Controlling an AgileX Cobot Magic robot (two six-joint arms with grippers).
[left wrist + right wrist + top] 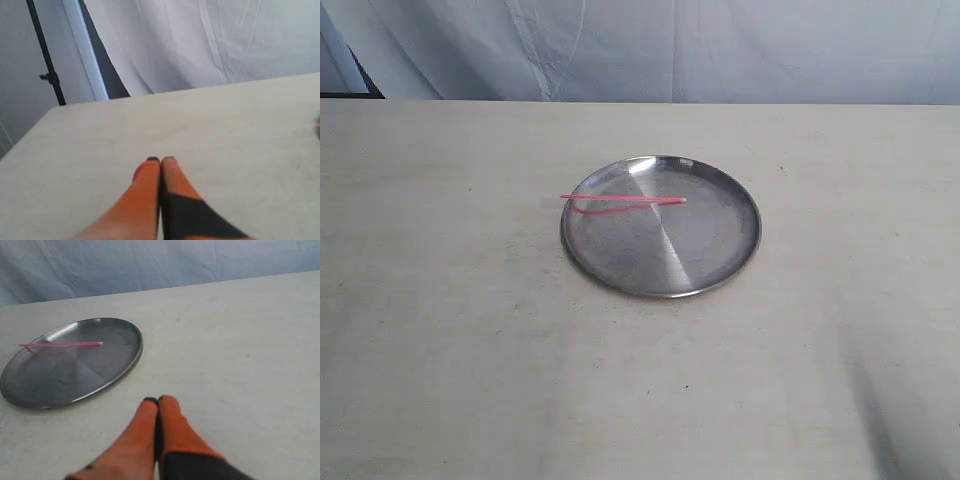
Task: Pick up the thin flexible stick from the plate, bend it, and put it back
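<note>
The round steel plate (715,262) lies in the middle of the table in the exterior view. The thin pink stick (620,198) rests straight across the plate's far left part, one pale tip poking over the left rim. The right wrist view shows the same plate (80,380) and stick (60,344). My right gripper (157,400) is shut and empty, hovering over bare table beside the plate. My left gripper (160,160) is shut and empty too, above bare table with the plate's edge just showing at the right of its view. Neither gripper appears in the exterior view.
The pale table (470,330) spreads wide on all sides of the plate. A wrinkled white cloth backdrop (720,50) hangs behind the far edge. A dark stand pole (45,55) rises past the table's corner in the left wrist view.
</note>
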